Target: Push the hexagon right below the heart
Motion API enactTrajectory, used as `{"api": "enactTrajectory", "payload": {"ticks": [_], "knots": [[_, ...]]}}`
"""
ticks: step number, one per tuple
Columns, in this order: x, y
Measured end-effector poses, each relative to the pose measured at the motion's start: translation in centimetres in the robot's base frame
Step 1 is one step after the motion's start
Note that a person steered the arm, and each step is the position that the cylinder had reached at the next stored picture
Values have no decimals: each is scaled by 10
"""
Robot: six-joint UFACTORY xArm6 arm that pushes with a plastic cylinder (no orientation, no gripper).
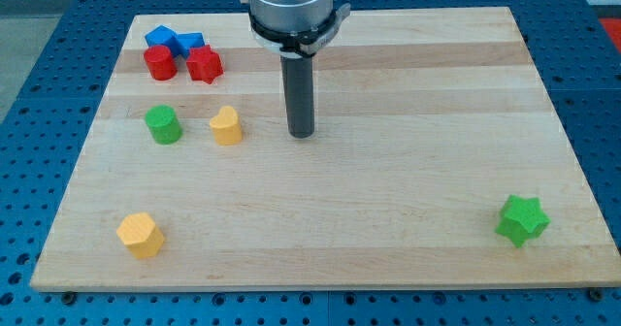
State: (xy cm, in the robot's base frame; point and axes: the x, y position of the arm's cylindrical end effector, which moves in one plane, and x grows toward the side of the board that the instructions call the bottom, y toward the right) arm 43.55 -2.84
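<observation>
Yellow hexagon [140, 235] sits upright, below yellow heart [226, 126].

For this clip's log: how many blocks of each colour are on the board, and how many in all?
Blue: 2 (blue block, second blue block)
Red: 2 (red cylinder, red star)
Green: 2 (green cylinder, green star)
Yellow: 2 (yellow heart, yellow hexagon)
Total: 8

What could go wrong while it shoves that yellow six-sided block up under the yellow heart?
My tip sits right of the yellow heart, far from the yellow hexagon near the view's bottom left. Travelling there, it could clip the heart. Pushed off-centre, the hexagon may veer towards the green cylinder or the board's edge.
</observation>
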Motion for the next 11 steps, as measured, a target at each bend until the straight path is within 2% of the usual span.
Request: {"api": "enactTrajectory", "payload": {"ticks": [2, 6, 7, 8, 9, 11], "knots": [[1, -24], [0, -142], [19, -118], [101, -95], [182, -100], [183, -122]]}}
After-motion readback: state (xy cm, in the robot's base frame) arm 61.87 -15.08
